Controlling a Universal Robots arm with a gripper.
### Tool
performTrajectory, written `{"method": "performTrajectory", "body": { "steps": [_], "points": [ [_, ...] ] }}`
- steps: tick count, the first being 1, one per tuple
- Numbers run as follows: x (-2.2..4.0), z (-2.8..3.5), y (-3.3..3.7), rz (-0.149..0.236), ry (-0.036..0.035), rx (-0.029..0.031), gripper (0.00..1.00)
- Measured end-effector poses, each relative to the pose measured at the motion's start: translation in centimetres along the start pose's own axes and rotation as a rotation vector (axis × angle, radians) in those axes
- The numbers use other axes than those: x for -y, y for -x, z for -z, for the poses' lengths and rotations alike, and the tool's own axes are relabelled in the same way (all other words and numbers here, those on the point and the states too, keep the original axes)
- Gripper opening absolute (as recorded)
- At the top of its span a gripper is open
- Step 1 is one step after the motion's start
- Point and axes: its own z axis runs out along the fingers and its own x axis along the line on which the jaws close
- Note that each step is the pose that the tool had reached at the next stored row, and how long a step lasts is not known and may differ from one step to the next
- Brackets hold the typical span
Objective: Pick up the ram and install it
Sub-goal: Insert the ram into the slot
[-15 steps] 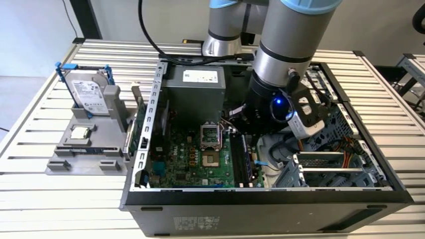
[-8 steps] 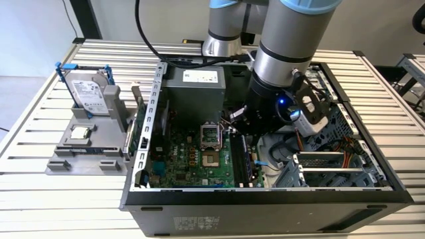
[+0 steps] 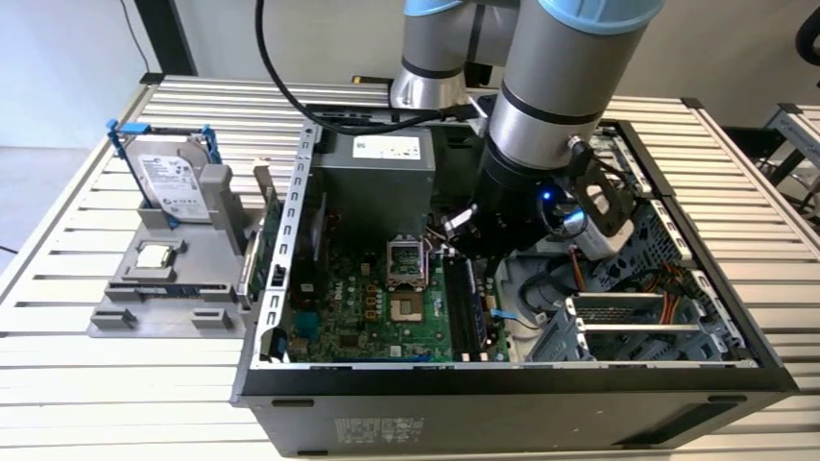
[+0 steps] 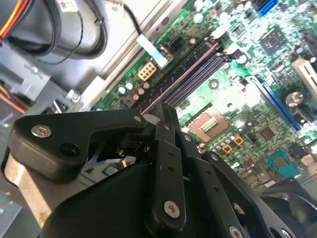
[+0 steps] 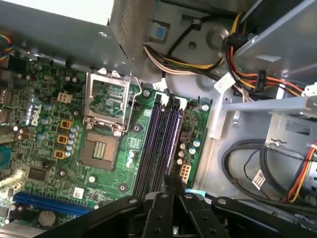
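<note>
My gripper [image 3: 459, 252] hangs inside the open computer case, right over the row of memory slots on the green motherboard [image 3: 346, 307]. The ram [image 5: 171, 139] shows edge-on as a thin dark stick in line with the slots [image 5: 153, 144], running away from my fingertips [image 5: 168, 179]. In the second wrist view the black fingers [image 4: 166, 110] are pressed close together over the near end of the same slot row, beside the ram [image 4: 184, 79]. From outside, the ram [image 3: 470, 293] sits low at the slots, to the exterior view's right of the processor socket [image 3: 407, 259].
A grey stand [image 3: 160, 312] at the exterior view's left carries a silver hard drive [image 3: 173, 178] with blue brackets and a small square processor chip [image 3: 154, 256]. Cable bundles [image 5: 247, 74], a drive cage [image 3: 628, 317] and the case walls [image 3: 288, 230] crowd the slots.
</note>
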Motion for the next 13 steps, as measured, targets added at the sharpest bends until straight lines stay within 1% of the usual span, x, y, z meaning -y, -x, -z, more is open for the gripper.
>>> {"method": "performTrajectory", "body": {
  "steps": [10,13],
  "points": [
    [0.01,-0.01,0.01,0.136,0.0013,-0.0019,0.00],
    [0.01,-0.01,0.00,0.167,0.0016,-0.0024,0.00]
  ]
}}
